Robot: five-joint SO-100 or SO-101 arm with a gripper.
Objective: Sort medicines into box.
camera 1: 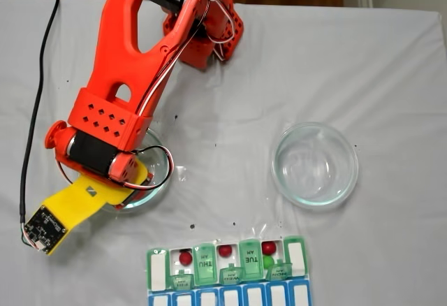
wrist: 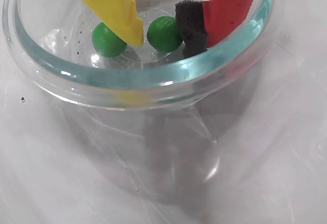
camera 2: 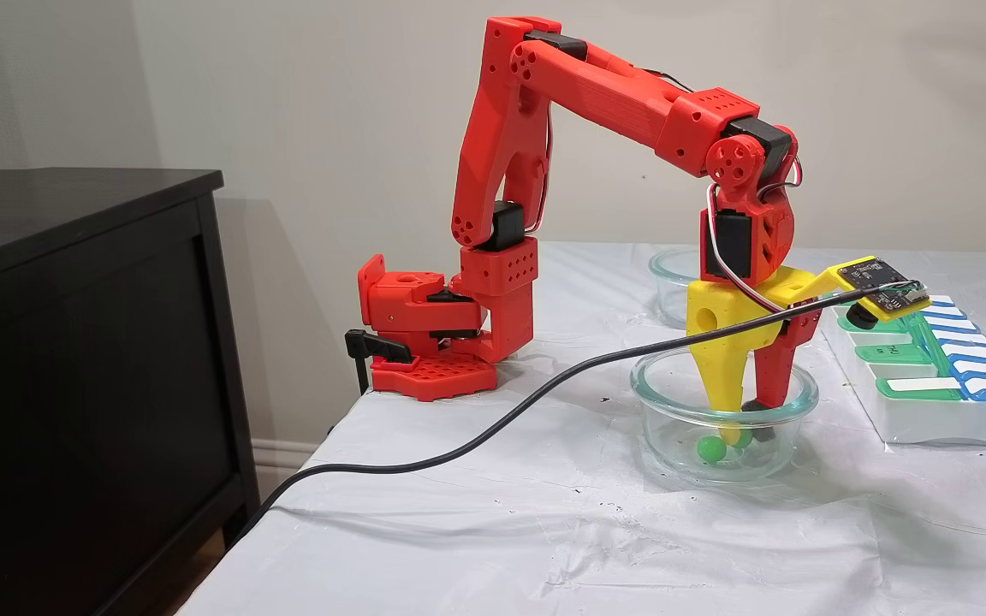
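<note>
In the wrist view my gripper (wrist: 164, 42) reaches down into a clear glass dish (wrist: 153, 81). One green medicine (wrist: 163, 33) sits on the dish floor between the yellow finger (wrist: 120, 14) and the black pad of the red finger (wrist: 190, 27), which close on it from both sides. A second green medicine (wrist: 107, 40) lies just left of the yellow finger. From the side, the gripper (camera 2: 741, 428) stands upright in that dish (camera 2: 656, 389). The box (camera 1: 227, 271) at the table's near edge holds three red medicines (camera 1: 185, 257) and a green one (camera 1: 268, 260) in open compartments.
A second glass dish (camera 1: 314, 165) stands empty, to the right in the top-down view. The camera's black cable (camera 2: 459, 445) trails off the table edge. A dark cabinet (camera 2: 74, 342) stands beside the table. My arm covers most of the left dish (camera 1: 159, 180) from above.
</note>
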